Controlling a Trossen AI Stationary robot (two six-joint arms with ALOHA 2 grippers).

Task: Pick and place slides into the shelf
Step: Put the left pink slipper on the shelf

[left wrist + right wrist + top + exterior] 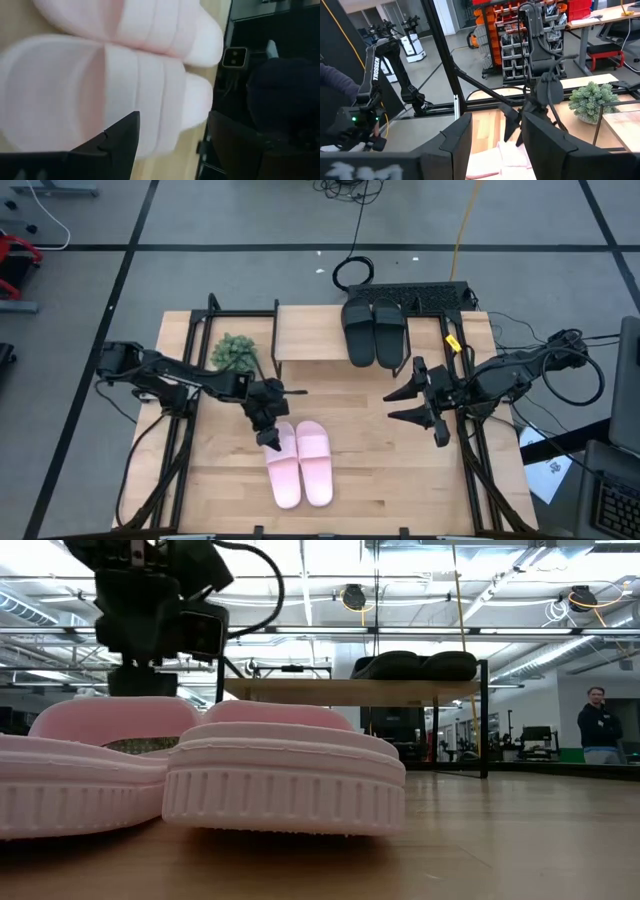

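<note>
Two light pink slides (pixel 300 465) lie side by side, soles down, on the table's near middle. My left gripper (pixel 270 438) is open and tipped down over the far end of the left pink slide (pixel 75 90). One finger (pixel 120 140) stands over its ribbed strap and the other (pixel 235 140) just beyond its end. The low view hides the fingertips behind the strap (pixel 110 715). Two black slides (pixel 372 330) rest soles down on the shelf (pixel 310 332) at the far middle. My right gripper (pixel 430 415) hangs open, level, high above the table's right side.
A small green plant (pixel 235 352) stands left of the shelf, close behind my left arm. Black frame rails (pixel 180 430) run along both table sides. Bare plank shows on the shelf's left half. A person (pixel 600 725) stands far off in the room.
</note>
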